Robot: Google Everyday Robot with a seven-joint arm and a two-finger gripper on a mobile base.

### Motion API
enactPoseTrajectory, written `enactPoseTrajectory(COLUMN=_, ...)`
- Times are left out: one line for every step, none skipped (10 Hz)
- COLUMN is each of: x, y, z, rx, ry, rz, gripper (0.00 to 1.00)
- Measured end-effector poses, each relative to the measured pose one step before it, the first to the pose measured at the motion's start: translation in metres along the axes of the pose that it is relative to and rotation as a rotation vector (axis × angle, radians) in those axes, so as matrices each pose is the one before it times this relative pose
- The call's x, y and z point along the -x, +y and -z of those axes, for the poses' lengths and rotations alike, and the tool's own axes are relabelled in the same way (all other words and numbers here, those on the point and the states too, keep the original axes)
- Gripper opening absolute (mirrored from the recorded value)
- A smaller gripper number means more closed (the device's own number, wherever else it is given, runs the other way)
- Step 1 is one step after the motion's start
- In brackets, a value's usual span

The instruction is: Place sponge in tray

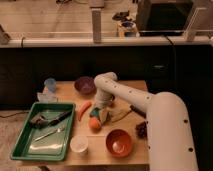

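You're not done: sponge [94,113] is on the worktop [131,90] at 12 o'clock of the orange fruit [95,124], tray [30,145] off at its 9 o'clock. Tool [102,109] is right at the sponge (can't tell whether open or gripping). Carry and drop remain

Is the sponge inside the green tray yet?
No, the sponge lies on the table beside the orange fruit, right of the tray, with the gripper close over it.

Lab or office space, railing [60,41] – monitor [165,15] behind, wooden table [134,88]
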Motion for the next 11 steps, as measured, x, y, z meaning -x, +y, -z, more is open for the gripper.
enactPoseTrajectory(x=-0.00002, y=0.00008, z=0.00000, rx=0.00021, ry=0.00004, rz=0.00001, gripper=0.80)
enactPoseTrajectory(x=-0.00004, y=0.00003, z=-0.00007, rx=0.00014, ry=0.00009, rz=-0.00002, gripper=0.80)
enactPoseTrajectory(x=-0.00001, y=0.00023, z=-0.00003, rx=0.00073, ry=-0.00017, rz=-0.00016, gripper=0.80)
enactPoseTrajectory(x=-0.00055, y=0.00042, z=0.00006, rx=0.00046, ry=-0.00011, rz=-0.00094, gripper=0.80)
enactPoseTrajectory(x=-0.00082, y=0.00042, z=-0.00044, rx=0.00075, ry=0.00081, rz=-0.00083, gripper=0.80)
enactPoseTrajectory(x=-0.00017, y=-0.00005, z=-0.00007, rx=-0.00012, ry=0.00091, rz=0.00022, gripper=0.80)
enactPoseTrajectory(x=0.00050, y=0.00002, z=0.00179, rx=-0.00179, ry=0.01021, rz=0.00303, gripper=0.80)
enactPoseTrajectory(x=0.00229, y=0.00109, z=0.00645, rx=-0.00602, ry=0.02022, rz=0.00685, gripper=0.80)
enactPoseTrajectory(x=0.00361, y=0.00019, z=0.01188, rx=-0.01355, ry=0.03093, rz=0.00833, gripper=0.79)
enactPoseTrajectory(x=0.00647, y=0.00013, z=0.02046, rx=-0.01751, ry=0.03855, rz=0.01344, gripper=0.70)
enactPoseTrajectory(x=0.00485, y=0.00056, z=0.01614, rx=-0.00741, ry=0.02341, rz=0.01207, gripper=0.62)
